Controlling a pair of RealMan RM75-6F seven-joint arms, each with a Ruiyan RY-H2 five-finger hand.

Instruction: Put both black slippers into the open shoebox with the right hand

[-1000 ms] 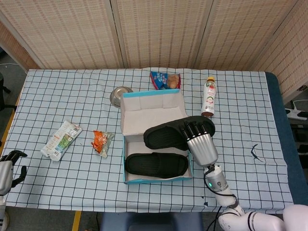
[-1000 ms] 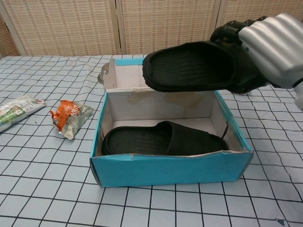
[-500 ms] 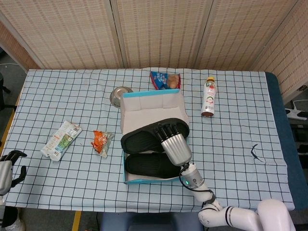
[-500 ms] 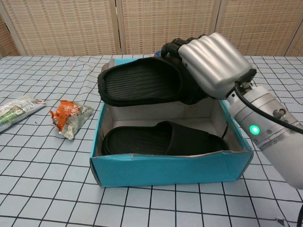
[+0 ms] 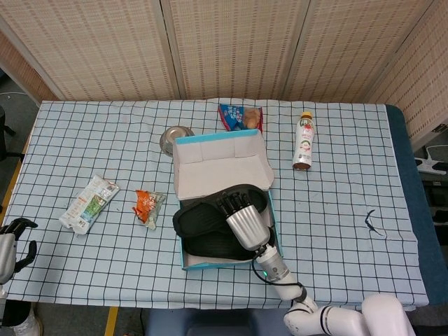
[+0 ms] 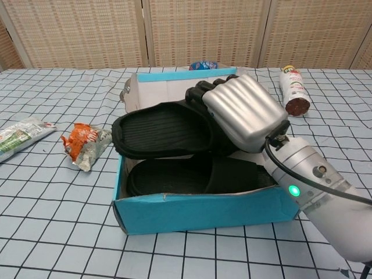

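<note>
My right hand (image 6: 241,110) (image 5: 241,220) grips a black slipper (image 6: 160,131) (image 5: 203,213) by its toe strap and holds it flat, low over the open blue shoebox (image 6: 203,212) (image 5: 217,157). The slipper's heel end sticks out past the box's left wall. A second black slipper (image 6: 192,174) (image 5: 210,245) lies inside the box beneath it. Whether the two slippers touch I cannot tell. My left hand (image 5: 17,234) hangs at the table's near left edge, holding nothing, its fingers curled.
Left of the box lie an orange snack packet (image 6: 87,142) and a white-green packet (image 6: 20,133). A metal bowl (image 5: 175,138) and a blue snack bag (image 5: 239,115) sit behind the box. A bottle (image 5: 303,142) stands at the back right.
My right hand has carried the slipper leftward and down, from above the box's right side to just over the slipper inside. The box has shifted slightly.
</note>
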